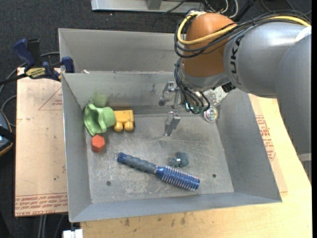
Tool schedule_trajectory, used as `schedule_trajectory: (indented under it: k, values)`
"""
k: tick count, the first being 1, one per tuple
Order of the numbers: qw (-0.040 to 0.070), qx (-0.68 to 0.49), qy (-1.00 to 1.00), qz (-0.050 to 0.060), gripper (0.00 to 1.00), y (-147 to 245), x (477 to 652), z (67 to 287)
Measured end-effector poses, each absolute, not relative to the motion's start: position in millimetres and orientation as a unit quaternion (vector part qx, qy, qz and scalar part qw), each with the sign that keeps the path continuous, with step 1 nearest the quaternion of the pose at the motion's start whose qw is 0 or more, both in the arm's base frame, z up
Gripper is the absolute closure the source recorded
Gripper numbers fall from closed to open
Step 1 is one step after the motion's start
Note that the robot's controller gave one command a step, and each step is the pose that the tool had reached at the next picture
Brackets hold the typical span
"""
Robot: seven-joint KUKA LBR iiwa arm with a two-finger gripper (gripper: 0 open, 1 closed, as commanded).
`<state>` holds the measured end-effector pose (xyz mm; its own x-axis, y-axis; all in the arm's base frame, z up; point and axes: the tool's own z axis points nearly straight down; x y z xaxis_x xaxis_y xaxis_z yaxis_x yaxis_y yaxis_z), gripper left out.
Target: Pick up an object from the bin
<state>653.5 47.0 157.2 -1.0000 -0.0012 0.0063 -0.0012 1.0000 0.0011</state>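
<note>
My gripper (pixel 170 128) hangs over the bin's middle, towards the back wall, above bare floor. Nothing shows in it. The nearest loose thing is a small grey-blue knob-like piece (pixel 180 158), just in front of the gripper and slightly to its right. A blue hairbrush (pixel 158 170) lies slantwise in front of that, with its handle to the left and its bristled head to the right.
Against the left wall lies a green plastic toy (pixel 96 118), with a yellow block toy (pixel 124 120) touching its right side. A small red-orange hexagonal piece (pixel 98 143) sits just in front of them. The arm and its orange cover reach in over the bin's back right.
</note>
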Motion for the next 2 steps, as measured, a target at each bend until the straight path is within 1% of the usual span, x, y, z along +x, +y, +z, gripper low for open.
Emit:
schedule_trajectory:
  k: [1,2]
  values:
    - [-0.011,0.066,-0.998,-0.002,0.0,9,547.5,75]
    - [-0.019,0.056,-0.998,-0.001,0.0,-34,504.3,78]
